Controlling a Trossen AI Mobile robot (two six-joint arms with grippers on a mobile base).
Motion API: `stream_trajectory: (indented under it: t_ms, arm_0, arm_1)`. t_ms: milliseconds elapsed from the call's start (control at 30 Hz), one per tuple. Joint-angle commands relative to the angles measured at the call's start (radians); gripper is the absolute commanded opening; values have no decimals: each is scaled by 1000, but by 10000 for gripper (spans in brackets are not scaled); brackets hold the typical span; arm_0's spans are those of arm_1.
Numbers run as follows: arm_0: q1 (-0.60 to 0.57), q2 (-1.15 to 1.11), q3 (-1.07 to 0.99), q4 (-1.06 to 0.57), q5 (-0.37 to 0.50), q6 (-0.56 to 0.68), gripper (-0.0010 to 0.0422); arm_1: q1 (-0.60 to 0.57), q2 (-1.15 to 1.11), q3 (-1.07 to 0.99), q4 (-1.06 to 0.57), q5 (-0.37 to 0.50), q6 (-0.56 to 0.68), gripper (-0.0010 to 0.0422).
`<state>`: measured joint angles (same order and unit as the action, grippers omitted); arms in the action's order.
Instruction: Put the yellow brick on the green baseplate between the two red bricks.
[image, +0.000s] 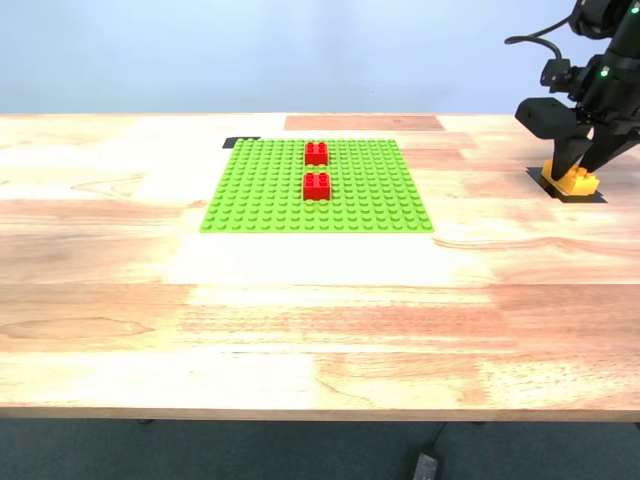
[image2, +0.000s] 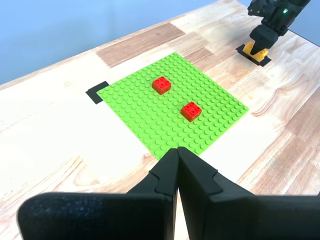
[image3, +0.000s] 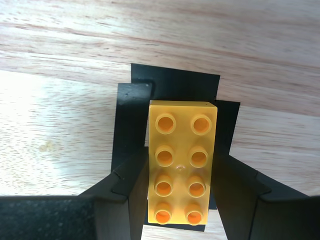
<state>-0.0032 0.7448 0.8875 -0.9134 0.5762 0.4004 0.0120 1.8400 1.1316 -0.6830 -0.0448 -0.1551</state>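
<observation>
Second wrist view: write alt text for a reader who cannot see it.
My second gripper straddles the yellow brick, one black finger against each long side. The brick lies studs up, eight studs in two rows, on a patch of black tape stuck to the light wooden table.

The arm over the yellow brick (image: 578, 181) runs off the exterior view's top and right edges, and its fingers hide part of the brick there. Up close, the brick covers only part of the black tape patch (image3: 175, 87) underneath. Can't tell if the fingers (image3: 131, 182) actually touch it.
</observation>
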Motion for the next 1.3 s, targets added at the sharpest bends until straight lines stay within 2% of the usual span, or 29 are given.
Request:
stream_trajectory:
  t_ms: [33, 133, 267, 367, 500, 600, 700, 833, 933, 1200, 1300]
  arm_0:
    - [0, -6, 0, 1, 0, 1, 0]
    - [0, -9, 0, 0, 0, 0, 0]
    - [0, -11, 0, 1, 0, 0, 0]
    - [0, -11, 0, 0, 0, 0, 0]
    - [0, -14, 0, 0, 0, 11, 0]
    - [0, -15, 0, -1, 0, 8, 0]
    - [0, -15, 0, -5, 0, 8, 0]
    - [0, -15, 0, -21, 0, 10, 0]
    - [0, -15, 0, -18, 0, 10, 0]
    - [0, -17, 0, -22, 0, 11, 0]
    - [0, -18, 0, -21, 0, 11, 0]
  arm_1:
    - [0, -3, -3, 7, -5, -11, 9]
    - [0, -25, 10, 2, -5, -14, 34]
    - [10, -95, 30, 2, -42, -64, 39]
    - [36, -167, 56, -18, -126, -129, 39]
    - [114, -249, 94, -46, -282, -230, 39]
    - [212, -291, 123, -60, -312, -307, 39]
    - [331, -302, 158, -82, -293, -406, 39]
    - [501, -245, 234, -126, -123, -511, 39]
    - [604, -167, 300, -129, -50, -563, 39]
    - [750, 65, 472, -142, 26, -669, 39]
    - [777, 148, 537, -179, 26, -701, 39]
